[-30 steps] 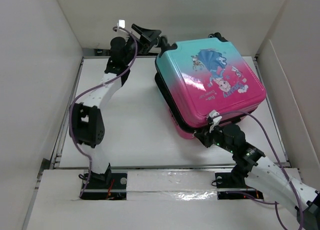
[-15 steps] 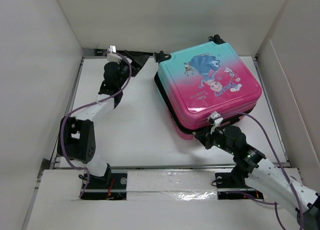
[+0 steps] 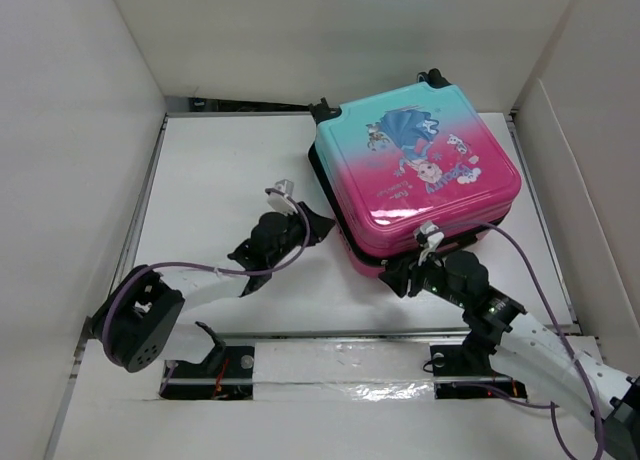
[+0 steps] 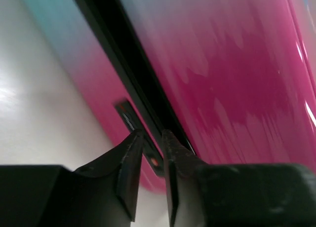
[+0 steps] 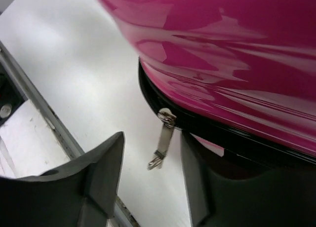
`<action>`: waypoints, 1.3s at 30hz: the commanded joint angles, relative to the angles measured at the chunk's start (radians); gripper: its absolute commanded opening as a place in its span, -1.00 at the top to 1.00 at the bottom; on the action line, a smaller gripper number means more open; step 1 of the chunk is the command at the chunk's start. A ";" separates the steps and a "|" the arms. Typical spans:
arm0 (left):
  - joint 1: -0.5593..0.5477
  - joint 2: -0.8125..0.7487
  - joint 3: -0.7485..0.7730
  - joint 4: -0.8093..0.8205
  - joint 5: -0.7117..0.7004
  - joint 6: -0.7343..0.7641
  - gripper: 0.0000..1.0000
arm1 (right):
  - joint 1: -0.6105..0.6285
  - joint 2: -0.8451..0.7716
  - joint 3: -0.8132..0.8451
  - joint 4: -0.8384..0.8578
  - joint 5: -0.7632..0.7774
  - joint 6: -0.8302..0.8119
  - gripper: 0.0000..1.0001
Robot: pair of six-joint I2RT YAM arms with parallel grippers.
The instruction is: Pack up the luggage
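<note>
The luggage [image 3: 420,170] lies flat at the back right of the table, lid down, teal at the far end and pink at the near end. My left gripper [image 3: 320,227] is at its near left side. In the left wrist view its fingers [image 4: 150,138] stand a narrow gap apart, and a black tab with a red dot [image 4: 152,158] on the zipper trim [image 4: 133,74] shows in that gap. My right gripper [image 3: 400,277] is at the near corner and open [image 5: 152,138]. A metal zipper pull [image 5: 163,143] hangs free between its fingers under the pink shell [image 5: 222,39].
White walls enclose the table [image 3: 220,180] on the left, back and right. A metal rail [image 3: 330,337] runs along the near edge, close below the right gripper, and shows in the right wrist view [image 5: 29,94]. Purple cables trail along both arms.
The left arm swung from the back left corner to the luggage's near left side, and its jaws narrowed. The right gripper opened and let go of the metal pull. The lid came down.
</note>
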 commanded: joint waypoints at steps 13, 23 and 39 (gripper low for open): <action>-0.237 0.151 0.053 0.154 -0.007 0.089 0.71 | 0.002 -0.023 -0.038 0.040 0.118 0.103 0.09; -0.306 0.162 0.087 0.118 -0.044 0.118 0.73 | 0.012 0.066 0.034 0.063 0.085 0.033 0.99; -0.338 0.286 0.170 0.213 -0.089 0.017 0.85 | 0.516 0.224 0.259 -0.102 0.379 0.079 1.00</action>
